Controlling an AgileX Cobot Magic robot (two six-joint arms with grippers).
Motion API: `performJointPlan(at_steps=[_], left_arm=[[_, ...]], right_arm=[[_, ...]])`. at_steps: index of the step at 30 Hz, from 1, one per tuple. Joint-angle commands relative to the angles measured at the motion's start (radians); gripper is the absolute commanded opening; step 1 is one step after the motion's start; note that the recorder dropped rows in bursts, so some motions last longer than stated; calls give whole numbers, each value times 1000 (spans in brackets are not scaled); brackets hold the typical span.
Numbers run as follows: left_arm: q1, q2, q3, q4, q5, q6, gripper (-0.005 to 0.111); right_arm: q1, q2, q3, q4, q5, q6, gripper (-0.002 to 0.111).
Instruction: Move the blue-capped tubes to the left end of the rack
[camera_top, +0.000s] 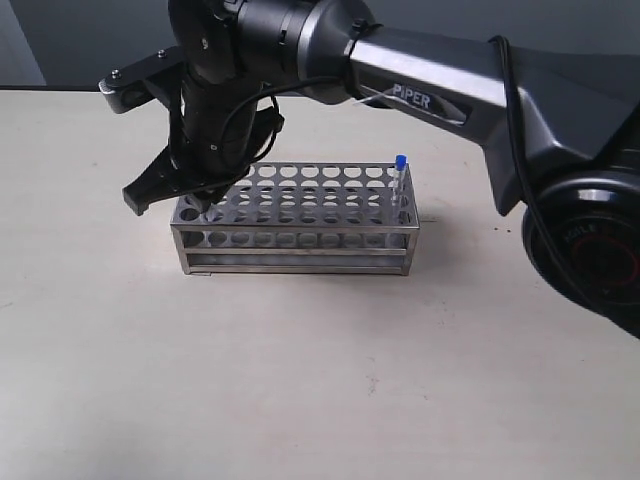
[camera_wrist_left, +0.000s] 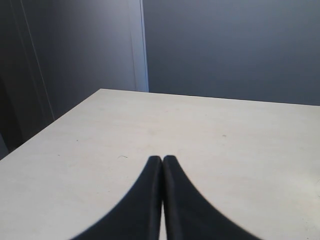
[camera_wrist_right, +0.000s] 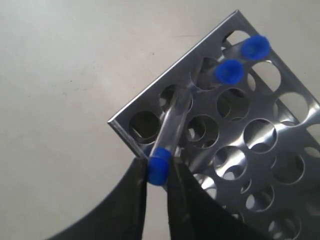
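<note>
right gripper (camera_wrist_right: 159, 175) pinched the cap of a blue-capped tube (camera_wrist_right: 172, 120) | cap up, long axis running down into a hole in the rack (camera_wrist_right: 165, 82)'s left end row | two more capped tubes (camera_wrist_right: 229, 71) stood farther along that row | fourth tube (camera_top: 399, 182) upright at the rack's right end (nearer the front) | left gripper (camera_wrist_left: 162, 165) pressed together above the table (camera_wrist_left: 210, 125)

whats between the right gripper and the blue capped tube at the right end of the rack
In the exterior view, only empty holes of the rack separate the right gripper from that blue-capped tube; no other tube stands in the stretch.
</note>
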Motion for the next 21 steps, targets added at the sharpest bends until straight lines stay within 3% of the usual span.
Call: performJointPlan(at_steps=[1, 21], left_arm=[[-6, 3, 4, -5, -14, -2, 0], [-6, 3, 4, -5, -14, -2, 0]], right_arm=[[0, -9, -3, -4, 32, -1, 0], [19, -43, -3, -97, -34, 13, 0]])
